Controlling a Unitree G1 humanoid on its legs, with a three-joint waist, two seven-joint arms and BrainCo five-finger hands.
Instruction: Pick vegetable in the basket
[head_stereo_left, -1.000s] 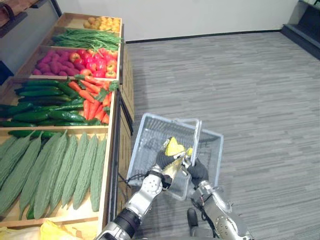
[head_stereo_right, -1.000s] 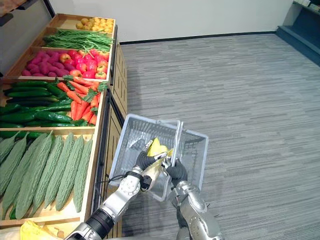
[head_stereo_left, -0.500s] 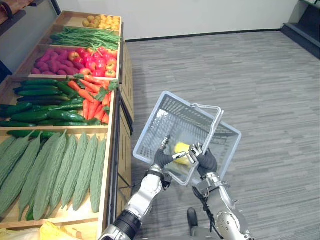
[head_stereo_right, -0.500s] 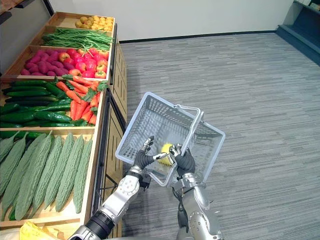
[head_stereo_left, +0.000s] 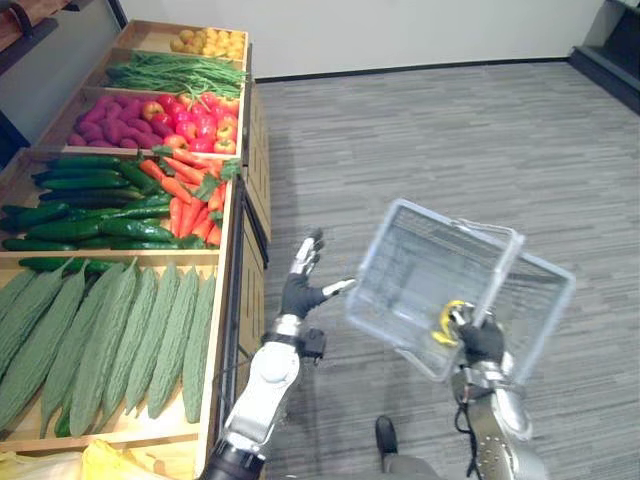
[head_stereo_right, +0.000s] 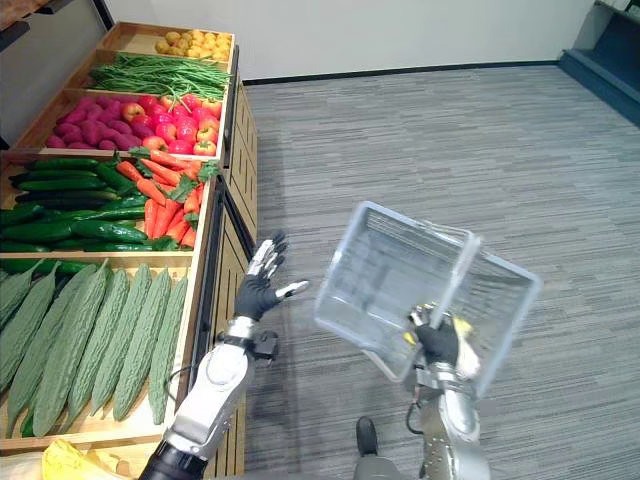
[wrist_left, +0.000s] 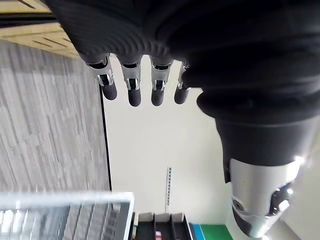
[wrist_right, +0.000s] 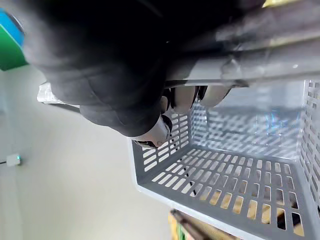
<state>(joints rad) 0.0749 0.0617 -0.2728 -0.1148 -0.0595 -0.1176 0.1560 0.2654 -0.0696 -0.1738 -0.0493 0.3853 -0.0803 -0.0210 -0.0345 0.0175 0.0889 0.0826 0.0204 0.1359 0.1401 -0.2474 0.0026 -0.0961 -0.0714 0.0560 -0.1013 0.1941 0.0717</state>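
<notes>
My right hand (head_stereo_left: 483, 340) is shut on the handle (wrist_right: 260, 60) of a grey plastic basket (head_stereo_left: 420, 270) and holds it tilted in the air over the floor. A yellow vegetable (head_stereo_left: 445, 322) lies low inside the basket, close to that hand. My left hand (head_stereo_left: 300, 285) is raised beside the shelf edge, left of the basket and apart from it. Its fingers (wrist_left: 130, 85) are straight and spread, with nothing in them. The left wrist view catches the basket's rim (wrist_left: 65, 200) a short way past those fingers.
A wooden produce shelf (head_stereo_left: 232, 300) runs along my left. It holds bitter gourds (head_stereo_left: 100, 340), cucumbers (head_stereo_left: 90, 210), carrots (head_stereo_left: 185, 195), red fruit (head_stereo_left: 170, 115), green beans (head_stereo_left: 170, 72) and yellow fruit (head_stereo_left: 205, 42). Grey striped carpet (head_stereo_left: 450, 140) stretches to the right.
My left hand let the yellow vegetable go into the basket, then drew away and rose open. My right hand swung the basket to the right, away from the shelf.
</notes>
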